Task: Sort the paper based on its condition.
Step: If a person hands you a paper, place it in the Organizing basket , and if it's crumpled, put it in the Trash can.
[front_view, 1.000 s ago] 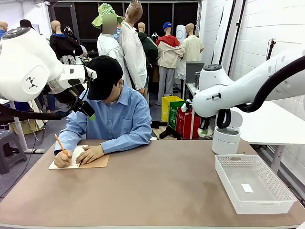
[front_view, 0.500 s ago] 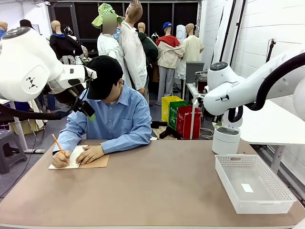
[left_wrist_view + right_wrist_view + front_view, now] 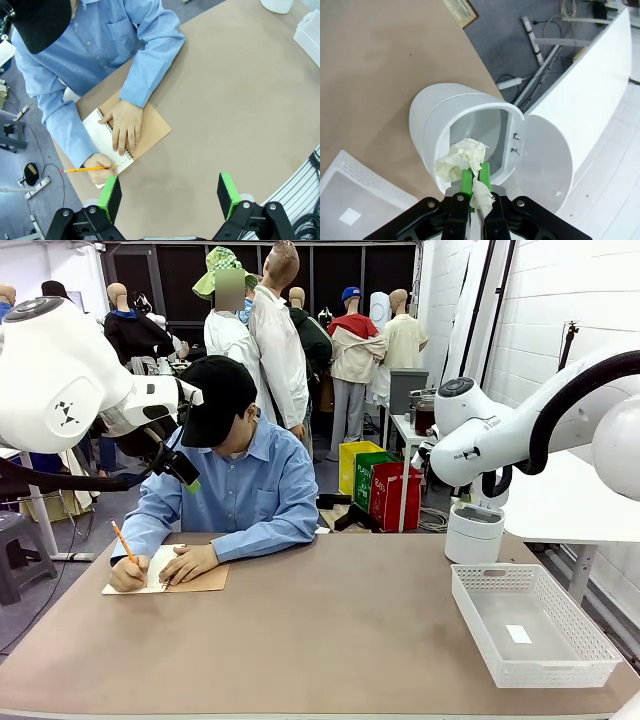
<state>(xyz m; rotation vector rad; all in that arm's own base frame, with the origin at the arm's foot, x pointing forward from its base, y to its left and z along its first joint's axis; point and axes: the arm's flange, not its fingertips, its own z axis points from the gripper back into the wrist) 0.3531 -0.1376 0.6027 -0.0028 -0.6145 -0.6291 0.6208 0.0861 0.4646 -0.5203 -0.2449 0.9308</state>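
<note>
A crumpled wad of white paper [image 3: 459, 159] is pinched between the green pads of my right gripper [image 3: 476, 181], which is shut on it. The wad hangs just above the mouth of a white lidded bin [image 3: 427, 120], whose lid [image 3: 545, 155] stands swung open. That bin [image 3: 474, 533] stands at the table's far right, under my right arm. My left gripper [image 3: 169, 195] is open and empty, high over the table's left side. Below it a person writes with an orange pencil [image 3: 87, 169] on a page of a spiral notebook [image 3: 147, 135].
A white mesh basket [image 3: 530, 625] sits at the right front of the table with a small white scrap [image 3: 518, 634] in it; its corner [image 3: 355, 172] lies beside the bin. The person's arms rest on the far left of the brown table [image 3: 330, 630].
My right arm has swung to the right and now sits over the bin. The left arm has stayed still, and the person keeps writing.
</note>
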